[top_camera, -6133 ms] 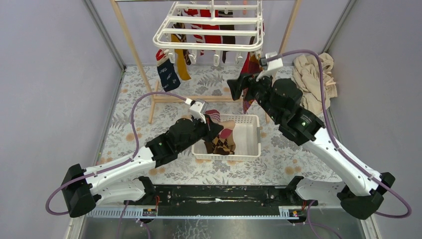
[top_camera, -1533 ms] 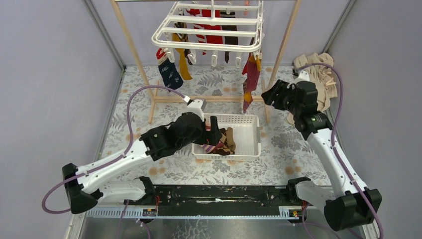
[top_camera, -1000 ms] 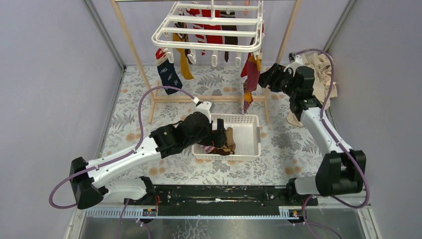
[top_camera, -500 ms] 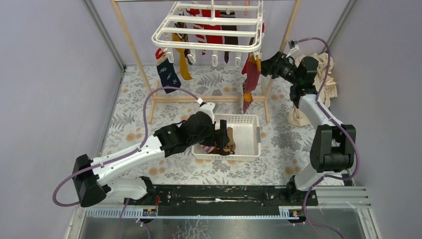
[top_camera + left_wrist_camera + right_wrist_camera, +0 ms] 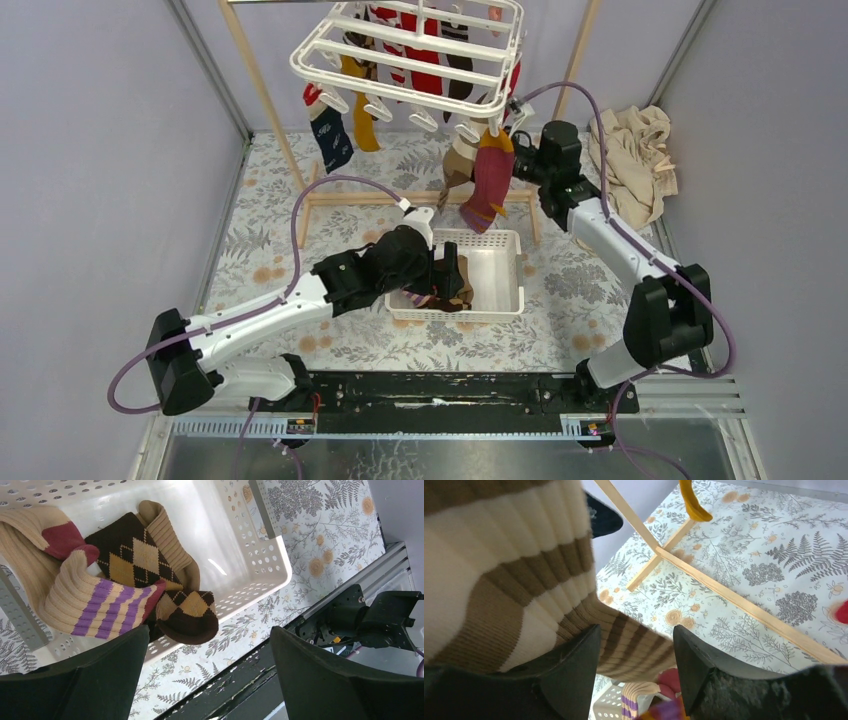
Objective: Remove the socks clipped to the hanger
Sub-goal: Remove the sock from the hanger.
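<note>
Reaching to the near corner of the hanger (image 5: pixel 400 88), my right hand (image 5: pixel 635 628) sits half-parted against a brown-striped sock (image 5: pixel 499 570); whether it grips, I cannot tell. Meanwhile my left hand (image 5: pixel 208 630) hangs wide open above the basket (image 5: pixel 260 565), placed for dropping socks (image 5: pixel 135 555).

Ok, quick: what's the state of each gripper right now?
Left gripper: open, empty, above the white basket.
Right gripper: jaws around the cream-and-brown striped sock; whether it is clamped cannot be told.

arms (image 5: pixel 255 318): white links, black joints | cables (image 5: pixel 300 212): purple (looping loose) | base rail (image 5: pixel 440 391): black
</note>
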Controlling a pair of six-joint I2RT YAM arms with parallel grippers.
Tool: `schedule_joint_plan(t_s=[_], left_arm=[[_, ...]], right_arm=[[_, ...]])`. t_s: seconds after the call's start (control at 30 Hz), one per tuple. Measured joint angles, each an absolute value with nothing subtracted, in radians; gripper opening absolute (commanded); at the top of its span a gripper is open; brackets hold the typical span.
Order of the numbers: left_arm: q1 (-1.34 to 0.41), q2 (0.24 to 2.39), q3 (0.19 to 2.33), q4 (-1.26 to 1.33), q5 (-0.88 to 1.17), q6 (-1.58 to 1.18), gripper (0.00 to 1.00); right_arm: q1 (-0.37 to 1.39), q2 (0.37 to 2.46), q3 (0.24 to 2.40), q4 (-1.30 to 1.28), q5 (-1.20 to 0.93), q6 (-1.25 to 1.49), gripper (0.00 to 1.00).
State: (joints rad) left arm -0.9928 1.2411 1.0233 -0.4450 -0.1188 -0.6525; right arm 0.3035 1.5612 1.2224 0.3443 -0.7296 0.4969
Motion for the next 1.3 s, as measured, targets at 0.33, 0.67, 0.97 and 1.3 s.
schedule_joint_plan(t_s=[0.33,0.67,0.97,1.3], left_arm=[[-0.993,1.214,0.981,-0.438,-0.119,-0.653,0.98],[-0.993,1.201,0.981,-0.421,-0.119,-0.653,0.98],[-0.993,1.164,0.973,-0.421,-0.12,-0.653,0.98],[-0.98,1.1,0.957,-0.438,-0.174,-0.693,0.98]], right_arm=[[0.469,1.376,1.137,0.16,-0.466,0.374,0.61],[0.66,1.287,1.061,0.013,-0.198,0.256,0.61],[0.767,1.279,1.065,-0.083,-0.056,0.179,0.61],[0.927,1.379,1.206,-0.154,0.137,0.116,0.61]])
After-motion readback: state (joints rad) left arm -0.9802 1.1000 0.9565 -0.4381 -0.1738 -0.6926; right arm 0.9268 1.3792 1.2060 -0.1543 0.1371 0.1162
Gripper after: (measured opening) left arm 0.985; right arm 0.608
